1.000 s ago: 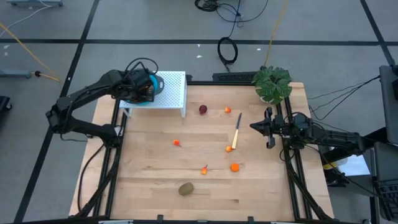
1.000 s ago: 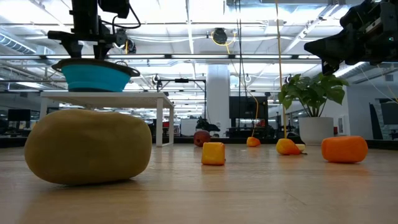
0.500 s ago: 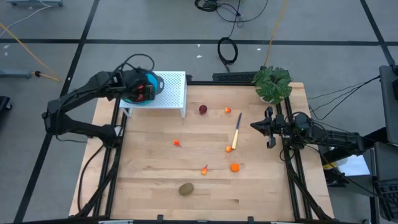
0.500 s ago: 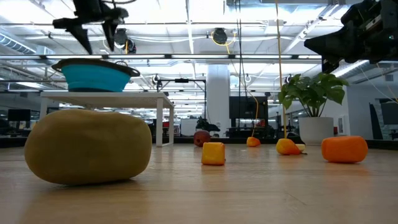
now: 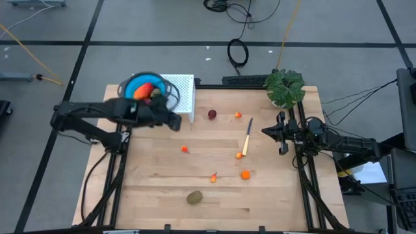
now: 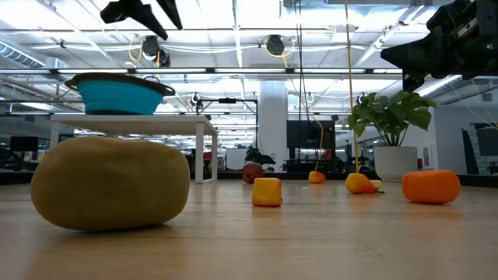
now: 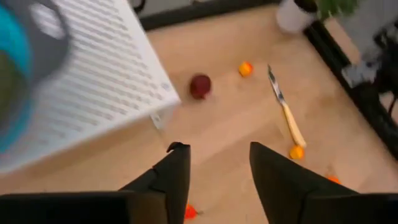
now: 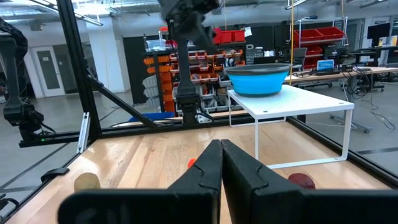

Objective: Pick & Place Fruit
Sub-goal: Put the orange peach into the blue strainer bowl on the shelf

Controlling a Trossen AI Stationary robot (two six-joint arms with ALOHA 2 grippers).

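Observation:
A blue bowl (image 5: 127, 88) stands on a white slatted stand (image 5: 184, 91) at the table's far left. In it lie an elongated red-orange piece (image 5: 144, 90) and a darker piece (image 5: 156, 93). My left gripper (image 5: 173, 121) hangs open above the table, just off the stand's near right corner, with nothing between its fingers (image 7: 176, 163). On the wood lie a dark red ball (image 5: 212, 114), a brown-green oval (image 5: 194, 197), an orange piece (image 5: 245, 174) and small orange bits (image 5: 238, 115). My right gripper (image 5: 266, 131) waits shut at the table's right edge.
A yellow-handled knife (image 5: 247, 138) lies right of the table's middle. A potted plant (image 5: 284, 87) stands in the far right corner. Black frame rails run along both side edges. Bare wood lies between the stand and the fruit.
My left gripper has left its place over the bowl, risen a little and swung toward the table's right and near edges, tipping forward as it went. It now hangs beside the stand's corner. The bowl and its contents show partly uncovered.

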